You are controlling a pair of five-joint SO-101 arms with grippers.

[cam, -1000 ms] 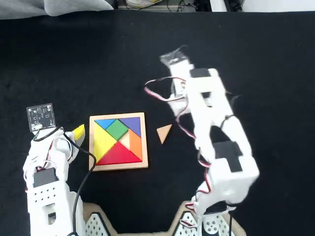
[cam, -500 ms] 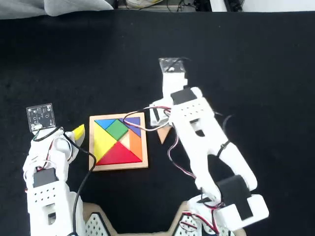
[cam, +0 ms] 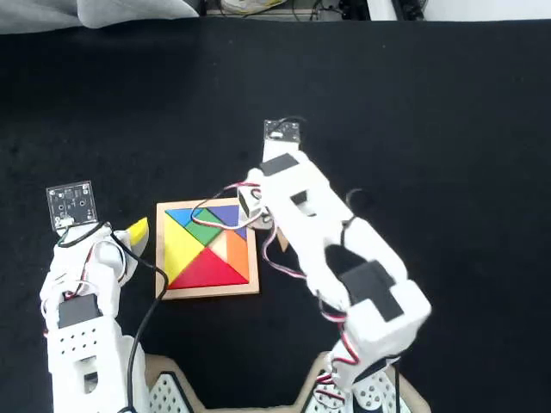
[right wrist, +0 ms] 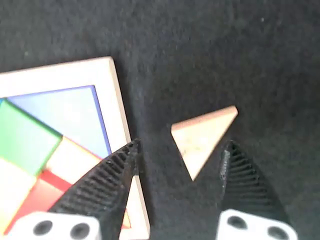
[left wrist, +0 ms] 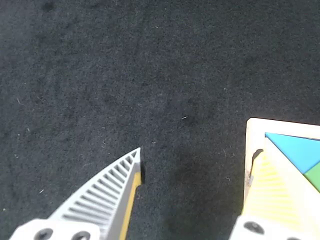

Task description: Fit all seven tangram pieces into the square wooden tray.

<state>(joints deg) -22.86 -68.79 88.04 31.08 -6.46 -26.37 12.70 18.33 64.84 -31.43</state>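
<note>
The square wooden tray [cam: 207,291] lies at the centre left with several coloured pieces in it and a pale bare patch near its middle. A loose pale wooden triangle [right wrist: 202,136] lies flat on the black cloth just right of the tray [right wrist: 116,85]. My right gripper [right wrist: 182,146] is open and hangs over this triangle, one finger on each side; whether they touch it I cannot tell. The right arm [cam: 301,198] covers the tray's right edge. My left gripper [left wrist: 200,155] stands open and holds nothing at the tray's left corner [left wrist: 254,126].
Black cloth covers the whole table. A small tag board [cam: 71,205] stands on the left arm [cam: 82,292]. Loose wires [cam: 219,206] from the right arm hang over the tray. Wide open cloth lies at the back and to the right.
The right arm has swung left and toward the front, from the back of the table to over the loose triangle beside the tray. The left arm has not moved.
</note>
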